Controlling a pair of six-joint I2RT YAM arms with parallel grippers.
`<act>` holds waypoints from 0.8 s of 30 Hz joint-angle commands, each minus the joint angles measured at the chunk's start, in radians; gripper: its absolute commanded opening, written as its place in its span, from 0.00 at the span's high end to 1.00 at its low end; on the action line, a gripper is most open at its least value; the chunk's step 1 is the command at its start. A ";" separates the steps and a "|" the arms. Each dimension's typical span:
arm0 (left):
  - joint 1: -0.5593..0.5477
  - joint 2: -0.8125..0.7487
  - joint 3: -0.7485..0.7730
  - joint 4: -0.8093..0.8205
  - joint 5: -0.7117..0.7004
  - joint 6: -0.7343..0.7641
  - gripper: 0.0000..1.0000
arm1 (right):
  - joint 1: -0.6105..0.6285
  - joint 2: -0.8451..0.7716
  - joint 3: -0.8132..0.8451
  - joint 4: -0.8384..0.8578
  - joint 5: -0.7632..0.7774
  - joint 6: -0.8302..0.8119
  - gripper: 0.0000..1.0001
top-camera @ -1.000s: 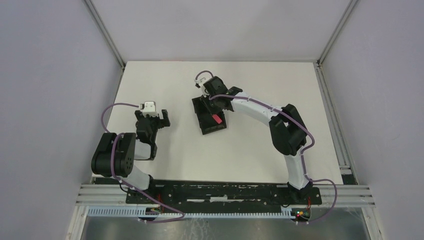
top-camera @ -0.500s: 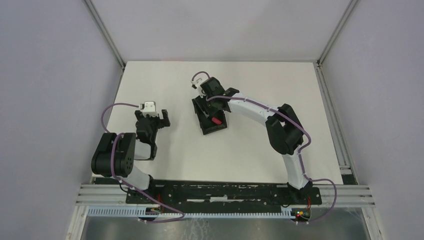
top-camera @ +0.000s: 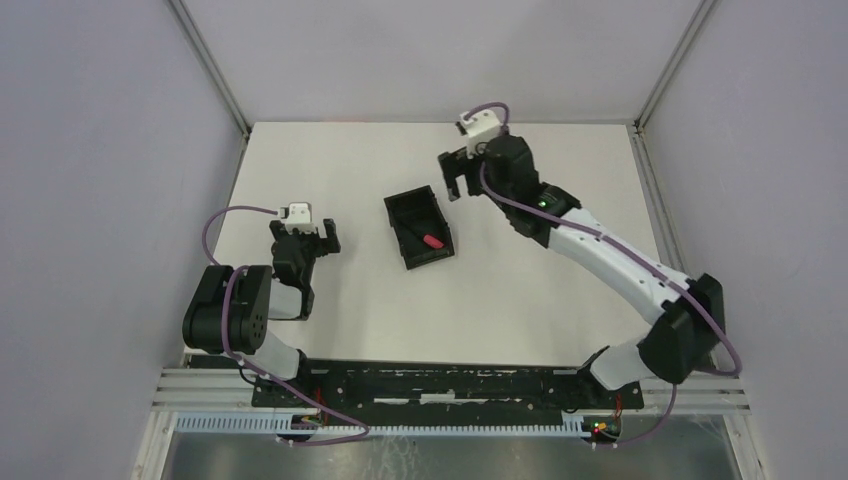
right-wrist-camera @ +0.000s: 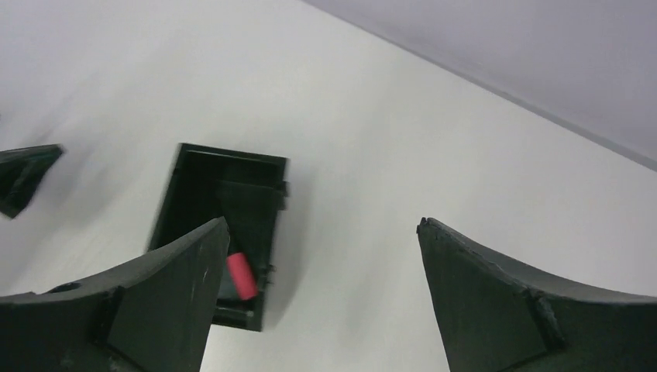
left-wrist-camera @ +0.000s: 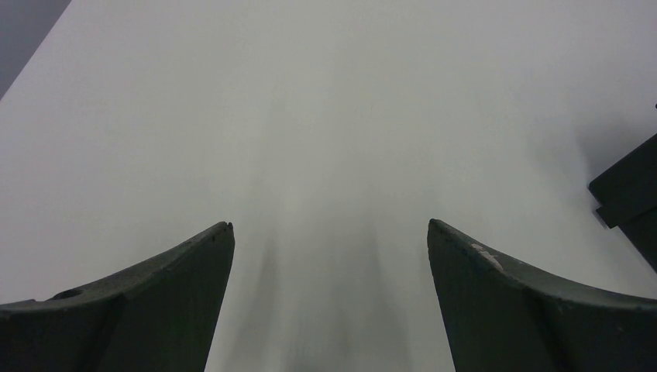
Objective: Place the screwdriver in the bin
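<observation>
The black bin (top-camera: 410, 214) sits mid-table, and the screwdriver lies inside it, its red handle (top-camera: 432, 241) toward the bin's near right end. My right gripper (top-camera: 453, 178) hangs open and empty, above and to the right of the bin's far end. In the right wrist view the bin (right-wrist-camera: 232, 161) lies below my left finger, and the red handle (right-wrist-camera: 240, 275) shows just beside that finger. My right gripper (right-wrist-camera: 321, 225) is open over bare table. My left gripper (top-camera: 305, 234) rests open to the left of the bin, holding nothing.
The white table (top-camera: 520, 290) is bounded by grey walls on three sides, with a metal rail (top-camera: 450, 385) along the near edge. A corner of the bin (left-wrist-camera: 631, 194) shows at the right edge of the left wrist view, where my left gripper (left-wrist-camera: 329, 225) faces bare table.
My right gripper opened and let go of the screwdriver, which now lies in the bin. It then lifted and swung back to the right. The left arm has not moved.
</observation>
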 commanded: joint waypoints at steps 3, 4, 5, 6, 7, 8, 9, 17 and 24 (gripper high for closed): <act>0.003 -0.017 0.007 0.024 0.011 -0.032 0.00 | -0.171 -0.244 -0.420 0.247 0.145 -0.026 0.02; 0.003 -0.018 0.007 0.024 0.011 -0.032 0.00 | -0.203 -0.282 -0.500 0.288 0.156 -0.018 0.02; 0.003 -0.018 0.007 0.024 0.011 -0.032 0.00 | -0.239 -0.324 -0.568 0.325 0.158 -0.008 0.02; 0.003 -0.017 0.007 0.024 0.011 -0.032 0.00 | -0.264 -0.366 -0.645 0.370 0.160 -0.003 0.02; 0.003 -0.017 0.007 0.024 0.011 -0.032 0.00 | -0.284 -0.399 -0.709 0.411 0.169 -0.003 0.02; 0.003 -0.017 0.007 0.024 0.011 -0.032 0.00 | -0.303 -0.435 -0.785 0.455 0.196 -0.007 0.02; 0.003 -0.017 0.007 0.024 0.011 -0.032 0.00 | -0.317 -0.458 -0.854 0.502 0.226 -0.013 0.02; 0.003 -0.016 0.007 0.024 0.012 -0.032 0.00 | -0.378 -0.537 -1.146 0.747 0.262 0.013 0.02; 0.003 -0.018 0.007 0.024 0.011 -0.032 0.00 | -0.378 -0.502 -1.146 0.755 0.243 0.019 0.02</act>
